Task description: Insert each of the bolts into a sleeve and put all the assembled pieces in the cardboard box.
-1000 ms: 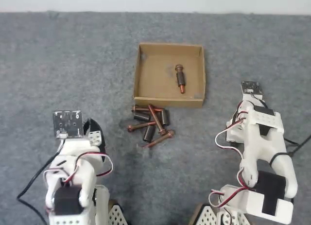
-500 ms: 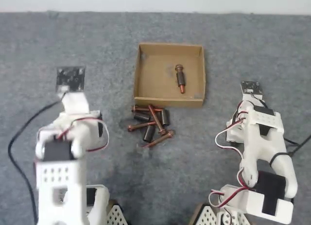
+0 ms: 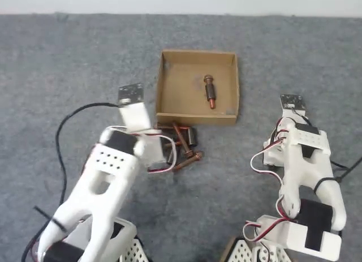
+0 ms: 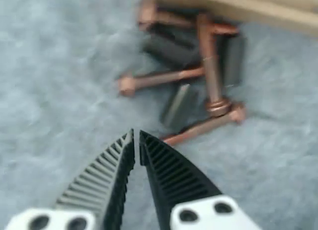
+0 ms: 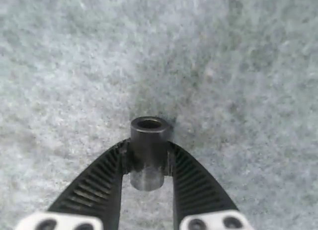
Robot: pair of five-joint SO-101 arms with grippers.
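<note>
The cardboard box (image 3: 195, 118) holds one bolt-in-sleeve piece (image 3: 210, 91). Just in front of it lies a pile of copper bolts (image 3: 187, 158) and dark sleeves (image 3: 192, 136). My left arm (image 3: 121, 154) stretches over the pile's left side. In the left wrist view, my left gripper (image 4: 136, 136) is shut with nothing in it, its tips just short of a dark sleeve (image 4: 178, 105) and a copper bolt (image 4: 203, 126). My right arm (image 3: 298, 143) stays at the right. My right gripper (image 5: 148, 149) is shut on a level dark sleeve (image 5: 149, 133), hole facing forward, over bare carpet.
Grey carpet (image 3: 294, 58) covers the whole table. The box's front wall (image 4: 248, 9) stands right behind the pile. Open carpet lies between the pile and the right arm, and left of the box.
My left arm has swung over from the left and stretched out rightward to the pile. The right arm and the box have not moved.
</note>
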